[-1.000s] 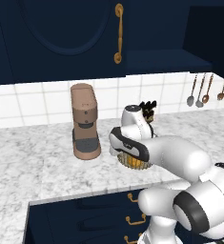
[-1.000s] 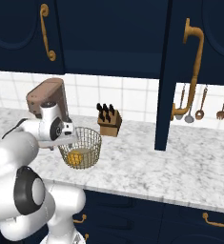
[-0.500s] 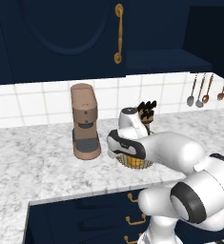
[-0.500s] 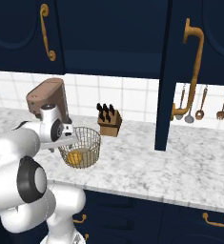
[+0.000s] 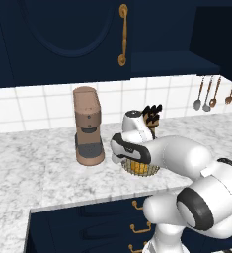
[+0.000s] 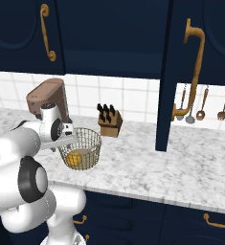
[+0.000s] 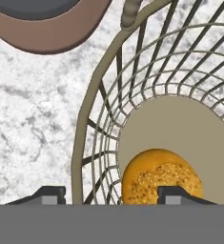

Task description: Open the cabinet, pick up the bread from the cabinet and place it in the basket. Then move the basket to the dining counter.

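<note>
- The gripper point(image 7: 106, 194) has one finger on each side of the basket point(image 7: 92, 124) rim, lower middle; whether it squeezes, I cannot tell.
- The bread point(image 7: 161, 178) lies inside the basket, at its bottom.

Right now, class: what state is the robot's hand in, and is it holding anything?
Hand: open, one fingertip each side of the basket rim, not yet clamped. The bread lies loose in the basket.
</note>
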